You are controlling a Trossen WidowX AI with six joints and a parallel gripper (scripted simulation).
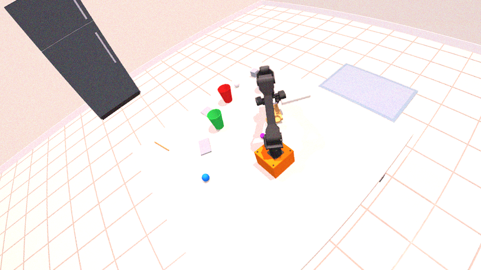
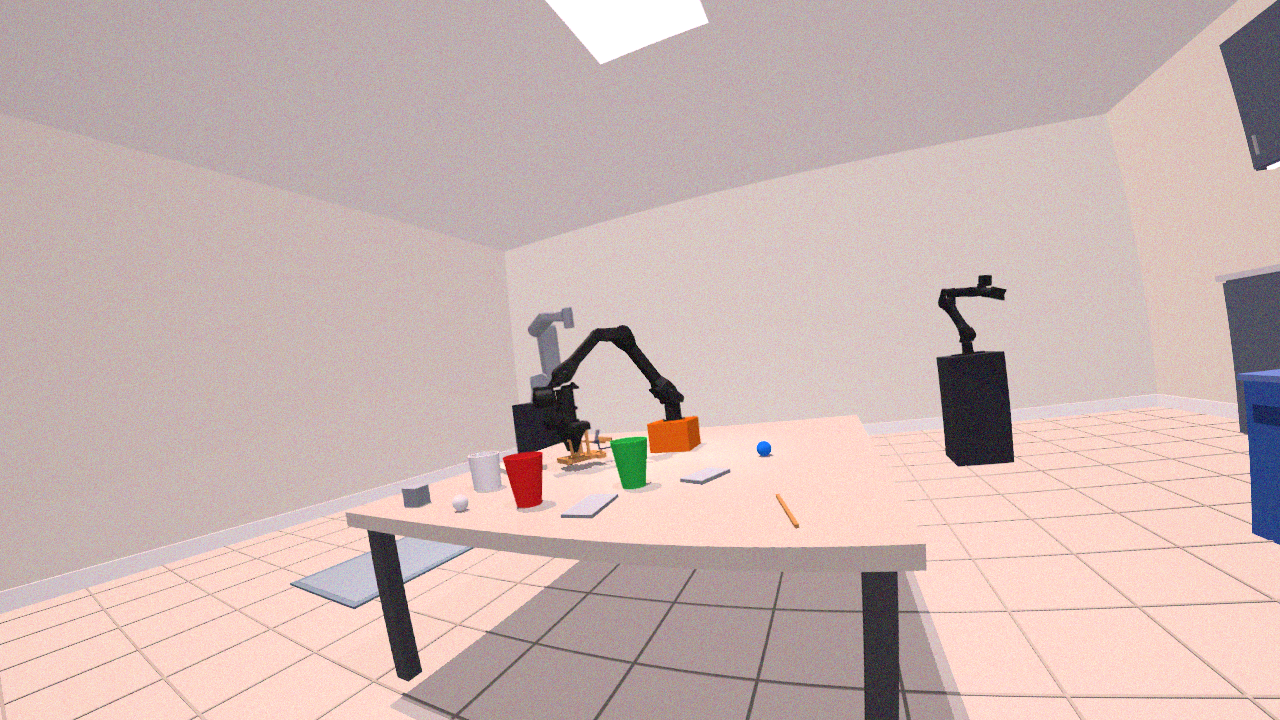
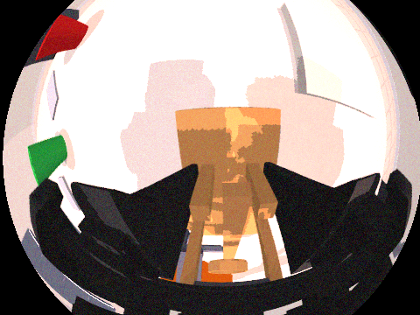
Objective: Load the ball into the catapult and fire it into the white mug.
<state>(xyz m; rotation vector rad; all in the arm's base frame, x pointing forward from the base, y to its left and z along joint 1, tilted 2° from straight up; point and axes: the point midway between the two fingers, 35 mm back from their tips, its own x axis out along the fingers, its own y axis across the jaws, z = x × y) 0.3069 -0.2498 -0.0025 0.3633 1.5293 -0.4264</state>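
Note:
My gripper [image 2: 573, 445] [image 3: 231, 169] points down and is shut on the wooden catapult [image 2: 581, 458] [image 3: 227, 146], with its fingers on both sides of the frame. The catapult's round cup [image 1: 277, 119] points toward the arm's base, and I cannot tell if anything lies in it. Whether the catapult touches the table is unclear. The white mug [image 2: 485, 471] stands upright beyond the catapult and is mostly hidden by the arm in the top view. A purple ball [image 1: 262, 135] lies beside the arm's base. A blue ball [image 1: 205, 177] [image 2: 763, 448] and a white ball [image 1: 236, 85] [image 2: 460, 503] lie farther off.
A red cup [image 1: 226, 94] [image 2: 525, 480] [image 3: 63, 37] and a green cup [image 1: 216, 120] [image 2: 631, 463] [image 3: 47, 157] stand upright. Flat slabs [image 1: 205, 146] [image 2: 589, 505], a grey cube [image 1: 254, 73] [image 2: 415, 495] and an orange stick [image 1: 161, 145] [image 2: 787, 510] lie around. A pale strip [image 1: 296, 99] lies beside the catapult.

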